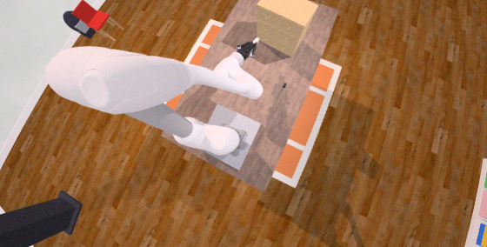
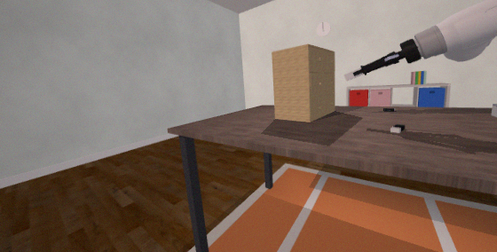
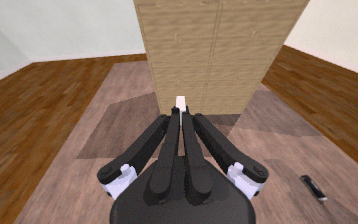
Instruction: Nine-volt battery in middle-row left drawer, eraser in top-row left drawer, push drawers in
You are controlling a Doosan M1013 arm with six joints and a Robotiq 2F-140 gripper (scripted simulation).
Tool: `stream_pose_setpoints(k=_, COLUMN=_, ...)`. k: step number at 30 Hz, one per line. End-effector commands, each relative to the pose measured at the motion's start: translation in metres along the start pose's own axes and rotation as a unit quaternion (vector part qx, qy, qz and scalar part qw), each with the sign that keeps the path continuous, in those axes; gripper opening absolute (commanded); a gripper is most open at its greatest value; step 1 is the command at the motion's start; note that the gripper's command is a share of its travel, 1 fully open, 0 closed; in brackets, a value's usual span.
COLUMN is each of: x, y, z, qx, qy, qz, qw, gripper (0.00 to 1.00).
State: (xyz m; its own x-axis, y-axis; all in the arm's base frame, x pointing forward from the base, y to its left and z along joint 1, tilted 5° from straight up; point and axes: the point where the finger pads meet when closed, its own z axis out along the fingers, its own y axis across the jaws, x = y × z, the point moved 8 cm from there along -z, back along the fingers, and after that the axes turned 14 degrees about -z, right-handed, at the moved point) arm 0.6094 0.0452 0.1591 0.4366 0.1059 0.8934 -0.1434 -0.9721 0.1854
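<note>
I stand beside the dark brown wooden surface (image 2: 248, 127). The tall light-wood chest of small drawers (image 2: 302, 82) rests on its far left part, with its drawer fronts turned to the right, toward the white robot arm (image 1: 130, 76). All the fronts look flush with the chest, and I see no drawer pulled out.

The black two-finger tool (image 2: 351, 75) hangs in the air just to the right of the chest front, at about the height of the upper rows. It points at the front but is apart from it. It is fully clenched, the pale finger pads are pressed together, and nothing is between them. I think it is held so narrow to act like one thin probe that can catch or press a drawer front, not to carry a thing.

The task's things are not stored yet, in my judgement. A small white block with a dark end (image 2: 397, 128), probably the eraser, lies on the near right part of the surface, well apart from the chest. A small flat black piece (image 2: 389, 110) lies further back; it may be the nine-volt battery, but it is too small to be sure.

Because the drawers are loose trays, any pull should be short, or the tray will droop.
</note>
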Motion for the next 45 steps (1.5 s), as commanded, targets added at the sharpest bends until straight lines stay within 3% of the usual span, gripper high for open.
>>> stream_pose_setpoints(k=1, x=0.0, y=0.0, z=-0.002, qx=0.0, qy=0.0, qz=0.0, qw=1.0, gripper=0.0)
stream_pose_setpoints(k=19, x=0.004, y=0.001, z=-0.006, qx=0.003, qy=-0.016, qz=0.0, qw=1.0, gripper=0.0)
stream_pose_setpoints(k=45, x=0.033, y=0.009, z=-0.028, qx=0.031, qy=-0.132, qz=0.0, qw=0.991, gripper=0.0)
